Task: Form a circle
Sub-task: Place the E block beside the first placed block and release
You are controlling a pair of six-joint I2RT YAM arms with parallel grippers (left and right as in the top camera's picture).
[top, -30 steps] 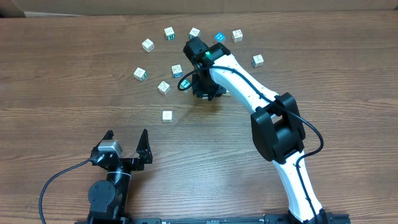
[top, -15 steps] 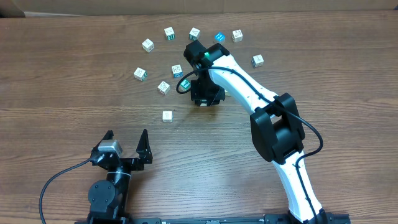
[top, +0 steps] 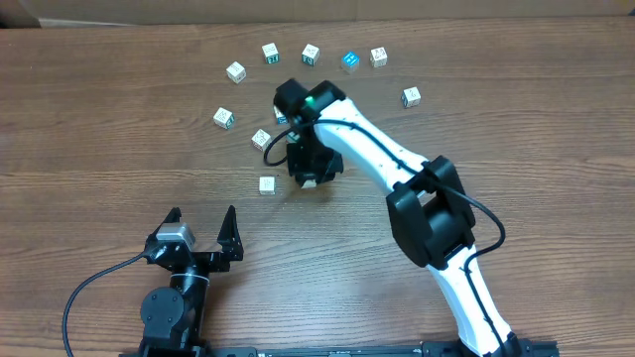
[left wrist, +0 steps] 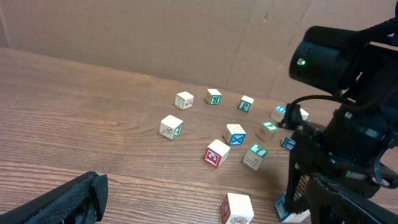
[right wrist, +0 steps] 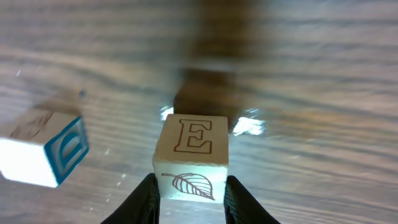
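Right pincer point(right wrist: 191, 202) gripping E cube point(right wrist: 193, 146), blue-faced cube point(right wrist: 43, 152) near, not touching

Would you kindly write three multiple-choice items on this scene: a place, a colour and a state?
1. The left gripper is: A over the cubes; B alone, by its base; C touching the right arm.
2. Side print on the loose cube beside the E cube: A yellow; B blue; C black.
3. The right gripper is: A wide open; B shut empty; C shut on the E cube.
B, it sits clear in the overhead view; B, blue shows on that face; C, both fingers press the cube.
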